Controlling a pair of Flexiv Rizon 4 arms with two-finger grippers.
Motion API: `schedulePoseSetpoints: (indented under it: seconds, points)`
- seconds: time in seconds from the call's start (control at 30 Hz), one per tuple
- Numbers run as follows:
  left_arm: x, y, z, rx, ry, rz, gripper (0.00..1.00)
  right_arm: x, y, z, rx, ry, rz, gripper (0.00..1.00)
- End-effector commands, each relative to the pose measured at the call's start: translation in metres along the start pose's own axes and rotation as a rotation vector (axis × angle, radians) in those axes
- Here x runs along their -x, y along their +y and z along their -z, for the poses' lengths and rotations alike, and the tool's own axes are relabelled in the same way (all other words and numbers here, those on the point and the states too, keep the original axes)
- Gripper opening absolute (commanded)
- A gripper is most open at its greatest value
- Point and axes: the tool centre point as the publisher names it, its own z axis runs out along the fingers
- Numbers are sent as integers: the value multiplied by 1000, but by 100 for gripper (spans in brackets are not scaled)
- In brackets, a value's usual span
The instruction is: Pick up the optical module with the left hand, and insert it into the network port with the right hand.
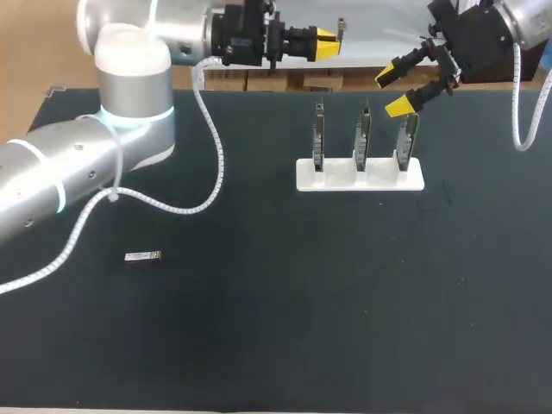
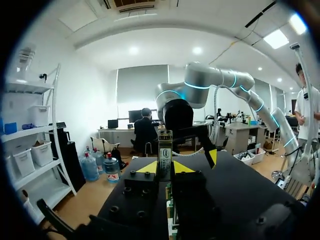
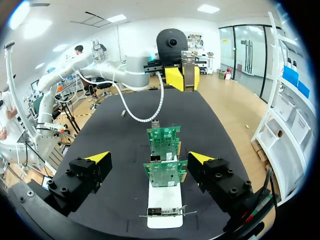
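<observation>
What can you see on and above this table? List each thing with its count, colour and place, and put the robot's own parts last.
table: one, black, under everything.
stand: one, white, on the table right of the middle.
circuit boards: three, green, upright in a row in the stand.
loose module: one, silver, flat on the table towards its left side, apart from both grippers.
held module: one, silvery, between the left gripper's fingers.
left gripper: one, black with yellow tips, over the table's far edge, shut on the held module.
right gripper: one, black with yellow tips, open, above the right-hand board.
</observation>
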Motion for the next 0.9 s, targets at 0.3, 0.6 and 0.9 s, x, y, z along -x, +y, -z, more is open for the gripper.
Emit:
schedulePoseSetpoints:
  seconds: [0.3,0.6,0.9]
  points:
    - [-9,-11,-18,5,-28,22,0,0,2,0,-5,0,1,100]
    - [-20,-24,-25,31,-41,57,0,0,2,0,-5,0,1,100]
    - [-25,-41,-35,19,-39,70,0,0,2,0,-5,0,1,100]
